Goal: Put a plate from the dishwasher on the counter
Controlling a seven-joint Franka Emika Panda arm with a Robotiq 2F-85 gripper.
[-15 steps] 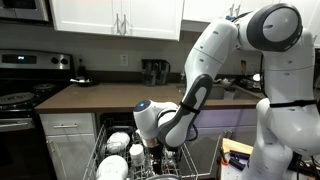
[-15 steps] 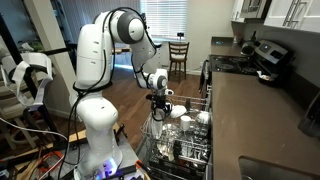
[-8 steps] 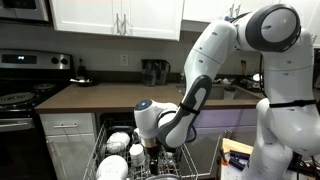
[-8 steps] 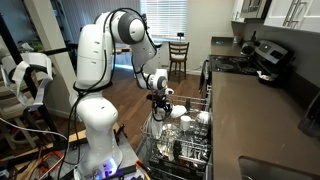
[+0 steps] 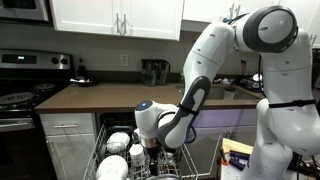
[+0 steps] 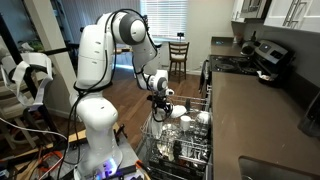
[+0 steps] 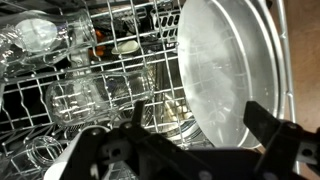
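In the wrist view a round white plate point(image 7: 225, 65) stands on edge in the dishwasher's wire rack point(image 7: 100, 75), filling the right side. My gripper point(image 7: 200, 120) is open just above it, one dark finger point(image 7: 135, 118) to the left and the other over the plate's right part; neither finger visibly touches it. Both exterior views show the gripper point(image 5: 153, 150) point(image 6: 160, 100) lowered into the pulled-out dishwasher point(image 5: 135, 160) point(image 6: 180, 140). The dark brown counter point(image 5: 105, 97) point(image 6: 265, 120) runs above the dishwasher.
Clear glasses point(image 7: 75, 100) and white bowls point(image 5: 118, 143) crowd the rack beside the plate. A black stove point(image 5: 20, 100) point(image 6: 240, 62) adjoins the counter. A dark appliance point(image 5: 153, 72) stands at the counter's back. A wooden chair point(image 6: 178, 55) is across the room.
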